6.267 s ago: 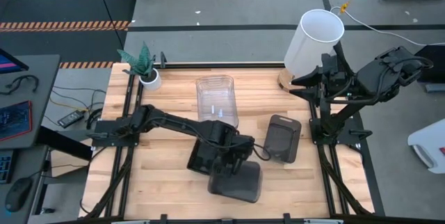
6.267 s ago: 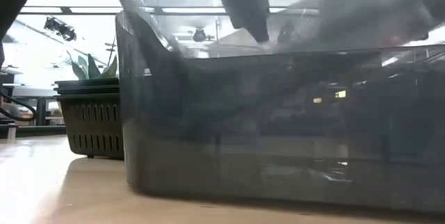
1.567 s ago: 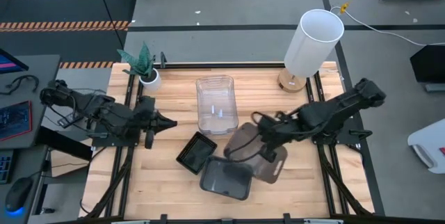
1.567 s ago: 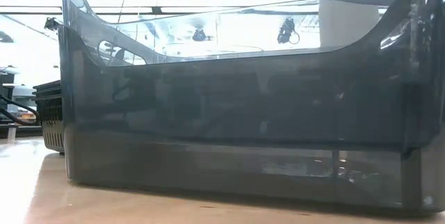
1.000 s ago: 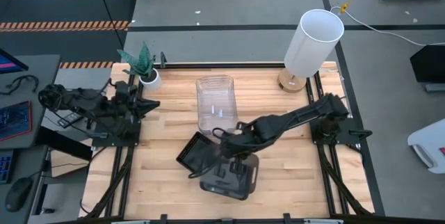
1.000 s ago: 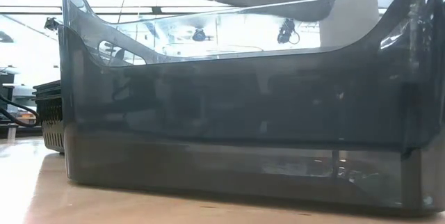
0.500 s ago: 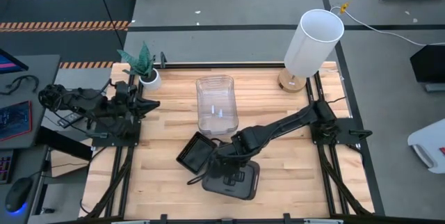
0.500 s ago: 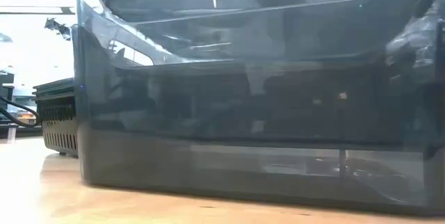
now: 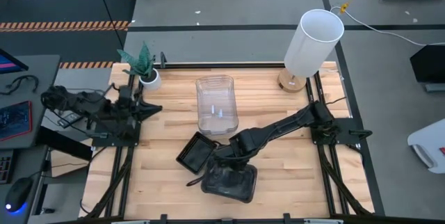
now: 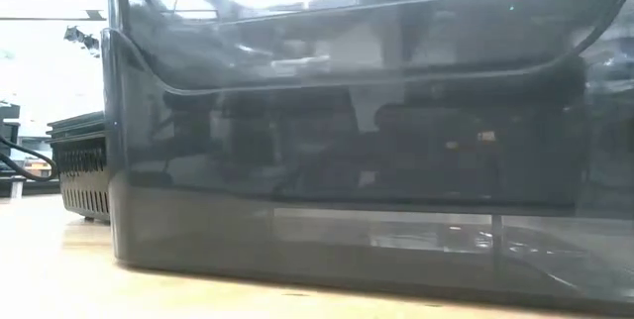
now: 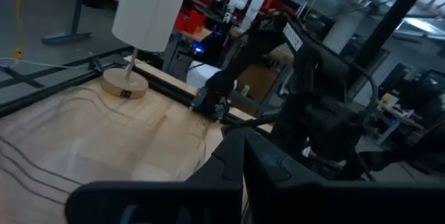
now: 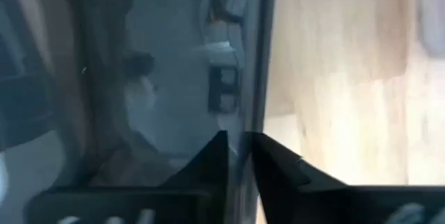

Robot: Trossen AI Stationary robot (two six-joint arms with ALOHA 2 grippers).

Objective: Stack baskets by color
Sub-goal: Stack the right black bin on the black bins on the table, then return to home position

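Right gripper [image 9: 233, 163] is seen reaching low over the near middle of the table, its two dark fingers [image 12: 215, 156] straddling the thin rim of the dark grey rounded-corner plastic baskets [image 9: 229, 181], which are nested one inside another; a sliver of gap shows at the wall, so the grip appears to be barely parted, though full release cannot be confirmed. If the arm is lifted before the wall is cleared, the upper basket could be dragged out or left tilted (the whole stack might be skidded too). Just to its left lies the small black slatted basket [image 9: 197, 152], which could be nudged. The clear transparent rectangular basket [image 9: 216, 104] stands farther back. Left gripper [image 9: 149, 108], pressed shut, is parked at the left edge.

A pale wooden table [image 9: 167, 123] is framed by black rails; a tall white cylinder [image 9: 313, 42] and a small potted plant [image 9: 144, 67] occupy the far corners. Beyond, a workshop with shelving is seen.
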